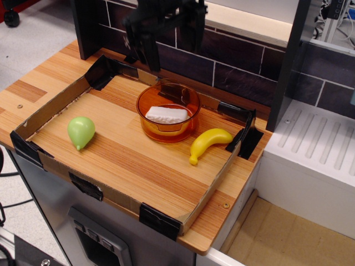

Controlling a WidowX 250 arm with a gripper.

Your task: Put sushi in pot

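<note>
The sushi, a white rice block, lies on its side inside the translucent orange pot at the back middle of the tray. Its orange strip does not show clearly. My black gripper hangs well above the pot, near the brick wall, with its two fingers spread apart and nothing between them.
A yellow banana lies right of the pot. A green pear-shaped toy lies at the left. A low cardboard rim with black tape bounds the wooden tray. A white dish rack stands to the right.
</note>
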